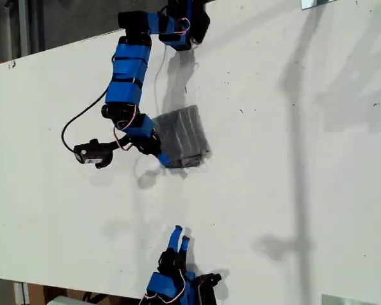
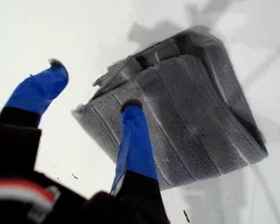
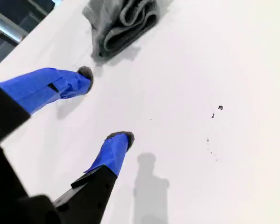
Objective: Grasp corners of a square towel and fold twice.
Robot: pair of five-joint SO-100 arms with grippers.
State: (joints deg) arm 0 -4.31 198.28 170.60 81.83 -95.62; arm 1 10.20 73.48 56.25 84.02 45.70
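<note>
While the towel (image 1: 182, 136) is sitting as a compact folded bundle just above centre in the exterior view, lying on the white desk (image 1: 292, 190), my first end effector (image 2: 93, 91) is hovering right at its lower-left edge with jaws spread wide, gripping nothing. In the first wrist view one blue finger (image 2: 135, 140) is overlapping the cloth's near edge and the other finger (image 2: 39, 88) is standing off over bare desk; contact with the cloth cannot be told. Layers are showing loose at the bundle's side in the second wrist view, rolled and slightly gaping.

Risks, as I judge them: any sideways drag by that near finger is likely to be catching the top layer and peeling the fold open; closing now could be pinching only one layer and lifting the stack apart. The trailing cable (image 1: 82, 117) near the arm's elbow could also be snagging on a retreat.

My second end effector (image 3: 104, 105) is parked near the bottom centre of the exterior view, well apart from the towel, jaws open and empty.

Room is looking generous: bare desk is stretching across the whole right half of the exterior view and between the two arms. The desk edge is running along the upper left and lower left of that view, well clear of the bundle.
</note>
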